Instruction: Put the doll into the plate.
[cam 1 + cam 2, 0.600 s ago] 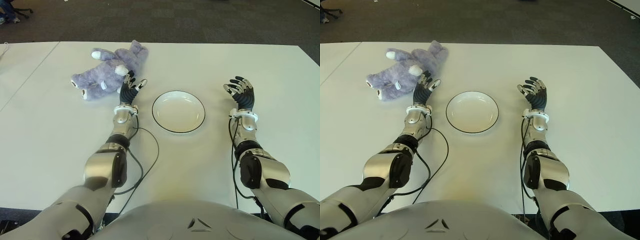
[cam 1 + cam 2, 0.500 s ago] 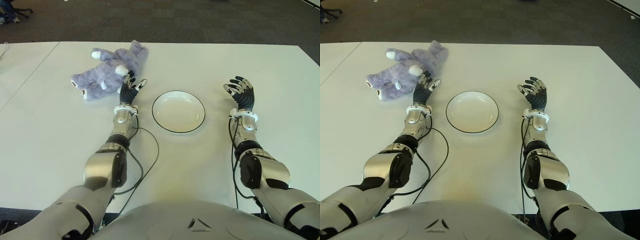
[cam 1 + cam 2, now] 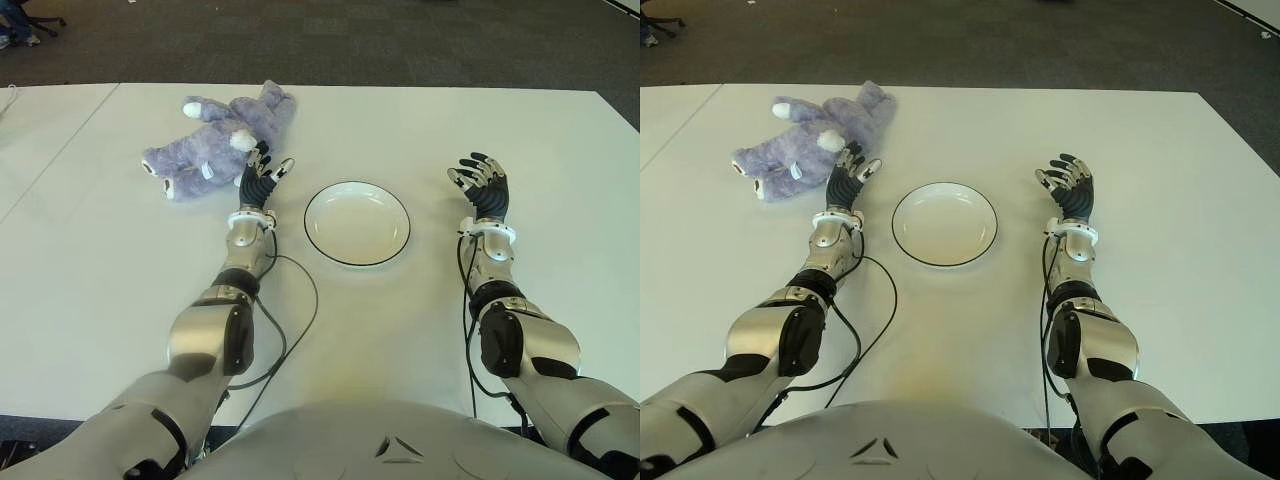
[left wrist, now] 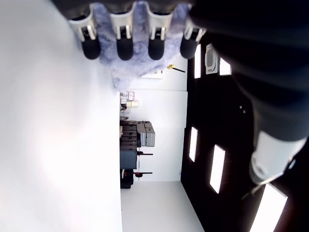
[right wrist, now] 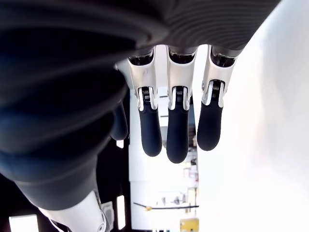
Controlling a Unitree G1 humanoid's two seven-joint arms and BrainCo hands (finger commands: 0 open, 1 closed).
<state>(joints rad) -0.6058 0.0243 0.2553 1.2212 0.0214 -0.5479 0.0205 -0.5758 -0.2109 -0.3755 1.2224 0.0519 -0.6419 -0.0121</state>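
1. A wide white bench (image 3: 100,300) fills the view from the robot's head, with dark carpeted floor (image 3: 400,40) beyond its far edge.
2. A soft purple plush doll with white paws and muzzle (image 3: 215,140) lies on its side on the bench, far and to the left of centre.
3. A round white plate with a thin dark rim (image 3: 357,223) sits near the middle of the bench. Nothing lies in it, and the doll is outside it, off to its left and farther away.
4. The robot's left hand (image 3: 262,180) reaches forward between doll and plate, just beside the near edge of the doll. Its dark fingers (image 4: 124,48) are stretched out and released, grasping nothing; the wrist view shows the purple plush just past the fingertips, and I cannot tell whether they touch it.
5. The robot's right hand (image 3: 482,187) shows to the right of the plate, well apart from it. Its fingers (image 5: 176,130) are half curled, with nothing held.
6. A thin black cable (image 3: 290,320) loops over the bench beside the left forearm.
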